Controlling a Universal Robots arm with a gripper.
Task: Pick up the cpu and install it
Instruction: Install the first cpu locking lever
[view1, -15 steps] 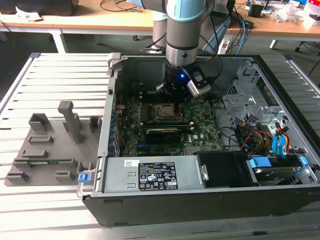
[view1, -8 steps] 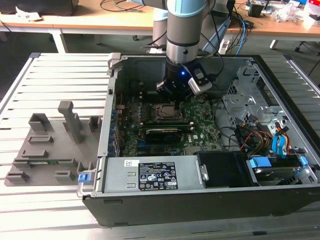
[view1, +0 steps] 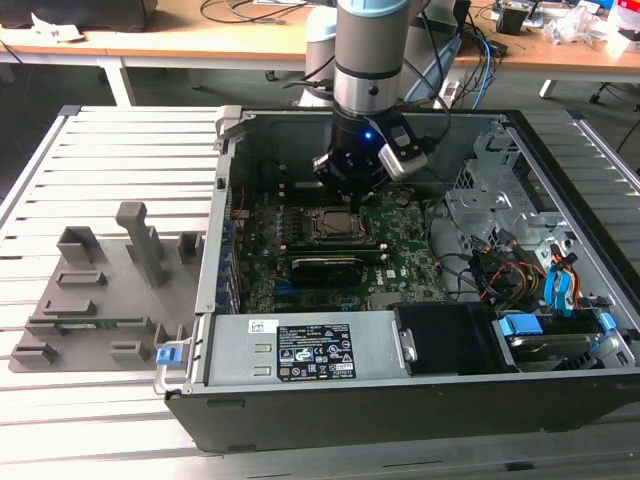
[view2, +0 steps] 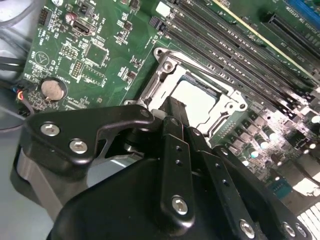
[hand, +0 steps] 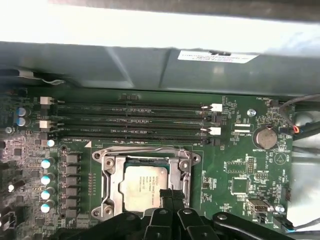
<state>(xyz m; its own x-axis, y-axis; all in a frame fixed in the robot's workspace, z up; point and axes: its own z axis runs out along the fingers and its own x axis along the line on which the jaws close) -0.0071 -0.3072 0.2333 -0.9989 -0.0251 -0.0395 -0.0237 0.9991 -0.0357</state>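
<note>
Hand (hand: 167, 196) seemingly touching one cpu (hand: 142, 186)

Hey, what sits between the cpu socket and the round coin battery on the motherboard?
In the first wrist view, green board with small components and printed markings separates the cpu in its socket from the coin battery.

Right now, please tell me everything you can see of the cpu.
The cpu is a small flat square chip with a pale silver metal top that bears faint print. It lies flat in the metal-framed socket on the green board, below the long memory slots in the first wrist view. In both wrist views the tool has its black tip at the chip's edge; whether it touches is unclear.
</note>
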